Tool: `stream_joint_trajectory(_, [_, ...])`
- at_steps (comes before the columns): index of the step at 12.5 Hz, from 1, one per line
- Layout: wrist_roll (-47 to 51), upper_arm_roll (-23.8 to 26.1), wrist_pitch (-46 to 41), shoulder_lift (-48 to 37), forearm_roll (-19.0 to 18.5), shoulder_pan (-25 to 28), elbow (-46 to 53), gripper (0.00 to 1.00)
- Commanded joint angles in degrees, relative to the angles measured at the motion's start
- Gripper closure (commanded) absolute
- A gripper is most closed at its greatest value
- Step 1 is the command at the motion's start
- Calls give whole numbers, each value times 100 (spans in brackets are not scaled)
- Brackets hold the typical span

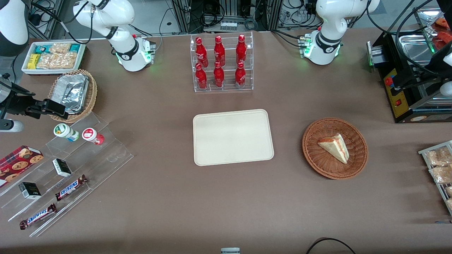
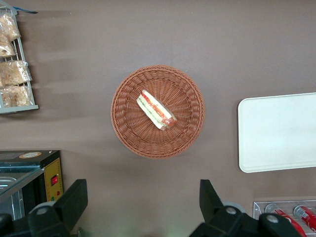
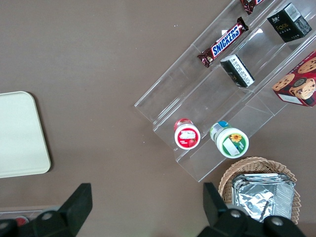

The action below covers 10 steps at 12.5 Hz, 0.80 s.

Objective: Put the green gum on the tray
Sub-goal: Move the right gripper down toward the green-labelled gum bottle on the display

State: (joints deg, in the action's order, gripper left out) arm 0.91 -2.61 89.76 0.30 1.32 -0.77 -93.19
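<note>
Snickers bars (image 1: 70, 188): two lie on the lowest steps of the clear stepped rack (image 1: 102, 160), nearest the front camera, toward the working arm's end of the counter (image 1: 197, 208).
Black boxes (image 1: 62, 167): two small ones sit one step higher on the rack, with a red cookie box (image 1: 19, 160) beside them.
Green gum (image 1: 65, 132): it stands on the rack's top step, lid tilted toward the camera, just beside the red-lidded bottle (image 1: 93, 136) without touching it; the right wrist view shows its green-rimmed lid (image 3: 231, 143) with a yellow flower on the label.
Tray (image 1: 233, 137): cream, flat on the counter at mid-table, well apart from the gum, with nothing on it; two rounded corners show in the wrist view.
Sandwich basket (image 1: 334, 148): a round wicker basket holding a wedge sandwich (image 1: 334, 146), toward the parked arm's end, about level with the tray.
Gripper (image 3: 148, 210): it hangs above the counter near the rack's upper end, just by the foil basket; the two black fingers (image 3: 215, 202) are spread wide and hold nothing.
Foil basket (image 1: 92, 92): wicker, holding foil trays, farther from the camera than the gum.
Bottle rack (image 1: 222, 63): a clear stand with six red bottles, farther than the tray.
Snack bin (image 1: 53, 56): a white bin of packets, farthest back.
</note>
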Motion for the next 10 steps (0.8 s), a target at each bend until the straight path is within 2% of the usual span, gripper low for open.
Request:
stream_joint_trajectory(1, [32, -38, -47, 57, -62, 15, 82, 0])
stream_joint_trajectory(3, [-56, -38, -99, 49, -62, 15, 21, 0])
stream_joint_trajectory(6, [-213, -46, 311, -170, -202, -142, -689, 0])
stream_joint_trajectory(10, [-2284, -46, 1717, -478, -212, -766, -1885, 0])
